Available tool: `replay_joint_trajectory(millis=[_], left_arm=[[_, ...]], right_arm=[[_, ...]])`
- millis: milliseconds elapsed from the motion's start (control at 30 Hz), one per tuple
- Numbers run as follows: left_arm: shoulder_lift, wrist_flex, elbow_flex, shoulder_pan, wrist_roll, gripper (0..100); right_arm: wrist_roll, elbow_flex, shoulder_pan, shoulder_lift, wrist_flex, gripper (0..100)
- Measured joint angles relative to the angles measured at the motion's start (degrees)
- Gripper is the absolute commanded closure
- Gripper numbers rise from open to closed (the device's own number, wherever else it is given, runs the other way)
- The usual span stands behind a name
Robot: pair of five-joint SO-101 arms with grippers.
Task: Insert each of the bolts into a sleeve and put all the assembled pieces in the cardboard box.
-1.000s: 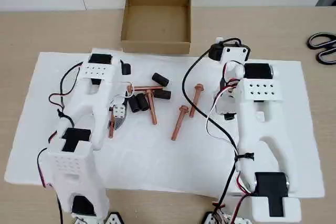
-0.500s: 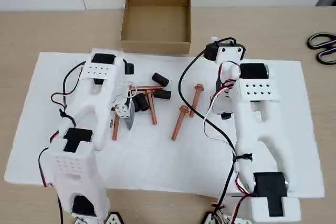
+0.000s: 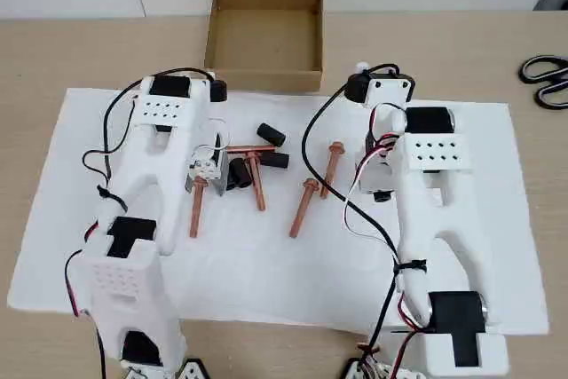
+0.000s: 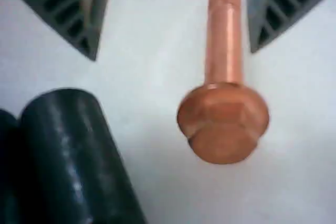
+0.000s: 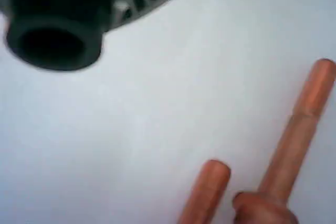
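Loosely, the left gripper (image 4: 173, 48) stands spread around a bolt (image 4: 223, 119) (a black sleeve (image 4: 68, 156) just beside its head).

The cardboard box (image 3: 264, 37) lies at the sheet's (image 3: 266, 264) 12 o'clock, with scissors (image 3: 543, 77) at 2. Four sleeves (image 3: 238, 173) cluster mid-sheet among two bolts (image 3: 257, 182). Two more bolts (image 3: 304, 208) lie at their 3 o'clock. Another bolt (image 3: 196, 210) lies at 8 between the left gripper's (image 4: 173, 48) parted jaws. At 3, the right gripper (image 3: 382, 185) clasps a sleeve (image 5: 52, 40).

Bright, even light leaves only faint shadows on the white sheet (image 3: 266, 272). The bolt (image 4: 224, 77) between the left claw's (image 4: 173, 24) fingers (image 4: 79, 9) shows a pale sheen.
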Motion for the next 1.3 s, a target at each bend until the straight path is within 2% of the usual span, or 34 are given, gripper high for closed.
replay_joint_trajectory(millis=[300,1300], left_arm=[[6.2,0.0,0.0,-1.2,0.0,82],[6.5,-3.4,0.0,-2.4,-0.4,82]], right_arm=[[0.0,0.0,0.0,0.0,0.0,99.5],[0.0,0.0,0.0,0.0,0.0,99.5]])
